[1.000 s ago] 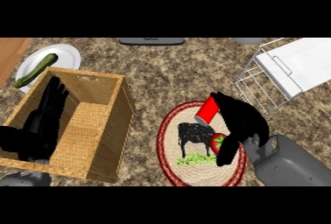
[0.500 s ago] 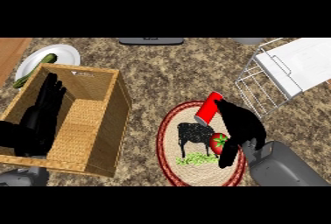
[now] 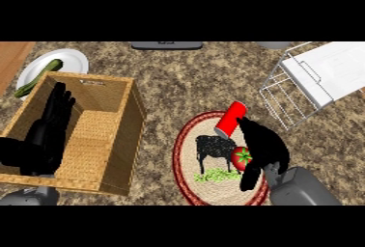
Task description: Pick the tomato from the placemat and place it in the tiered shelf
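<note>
A red tomato (image 3: 240,158) with a green stem lies on the round woven placemat (image 3: 191,144), which has a red rim and a cow picture. My right hand (image 3: 262,148) curls round the tomato's right side, fingers bent down over it and hiding part of it. A red cylinder (image 3: 230,118) lies tilted on the placemat just beyond the hand. The white wire tiered shelf (image 3: 314,82) stands at the upper right. At the left, my left hand (image 3: 44,135) rests open, fingers up, over the wicker basket.
A wicker basket (image 3: 114,140) takes up the left side. Behind it a white plate (image 3: 71,60) carries a green zucchini (image 3: 35,77). A dark object (image 3: 166,45) sits at the counter's far edge.
My right hand has closed in round the tomato, which shows more plainly now. The view has shifted slightly; the left hand stays put.
</note>
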Controlling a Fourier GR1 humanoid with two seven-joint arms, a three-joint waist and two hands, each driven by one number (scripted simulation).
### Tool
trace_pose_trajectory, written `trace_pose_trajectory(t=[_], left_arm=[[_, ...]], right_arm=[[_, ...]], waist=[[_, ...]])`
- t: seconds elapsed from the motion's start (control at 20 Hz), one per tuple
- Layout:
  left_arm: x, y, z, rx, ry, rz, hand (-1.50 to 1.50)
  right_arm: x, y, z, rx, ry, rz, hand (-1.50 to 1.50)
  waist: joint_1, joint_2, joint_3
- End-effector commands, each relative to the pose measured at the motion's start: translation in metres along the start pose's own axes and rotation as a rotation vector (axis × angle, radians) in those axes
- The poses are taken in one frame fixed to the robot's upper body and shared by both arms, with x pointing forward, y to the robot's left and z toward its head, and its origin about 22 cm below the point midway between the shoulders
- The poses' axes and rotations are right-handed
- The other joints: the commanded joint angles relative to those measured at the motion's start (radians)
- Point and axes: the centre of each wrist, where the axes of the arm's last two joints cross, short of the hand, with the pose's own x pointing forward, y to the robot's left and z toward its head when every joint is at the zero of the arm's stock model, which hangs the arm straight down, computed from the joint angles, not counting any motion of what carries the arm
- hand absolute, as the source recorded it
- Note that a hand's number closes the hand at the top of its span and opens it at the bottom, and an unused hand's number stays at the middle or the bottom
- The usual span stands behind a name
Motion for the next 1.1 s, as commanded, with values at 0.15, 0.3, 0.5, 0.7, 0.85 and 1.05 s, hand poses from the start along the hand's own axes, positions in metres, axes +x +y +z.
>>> trace_pose_trajectory(t=[0.15, 0.3, 0.5, 0.7, 0.85, 1.05], left_arm=[[-0.014, -0.003, 0.003, -0.012, 0.013, 0.002, 0.00], [0.003, 0.001, 0.001, -0.018, 0.011, 0.007, 0.00], [0.001, -0.008, -0.016, -0.001, 0.015, 0.003, 0.00], [0.000, 0.020, -0.012, -0.004, 0.009, 0.011, 0.00], [0.005, 0.001, 0.002, -0.019, 0.008, 0.013, 0.00], [0.008, 0.010, -0.014, -0.013, 0.012, 0.007, 0.00]], right_arm=[[-0.008, 0.011, -0.014, 0.005, -0.012, 0.007, -1.50], [-0.010, 0.026, -0.037, 0.022, -0.001, -0.011, -1.50], [-0.003, 0.025, -0.036, 0.076, 0.003, 0.011, -1.50], [-0.011, 0.036, -0.036, 0.057, -0.049, 0.068, 1.50], [-0.026, 0.053, -0.035, 0.021, -0.079, 0.132, 1.50], [0.008, 0.054, -0.036, -0.081, -0.113, 0.143, 1.50]], waist=[[0.000, 0.000, 0.000], [0.003, 0.001, 0.000], [0.000, 0.001, 0.000], [0.002, 0.001, 0.000], [0.004, 0.000, 0.001], [0.002, 0.001, 0.000]])
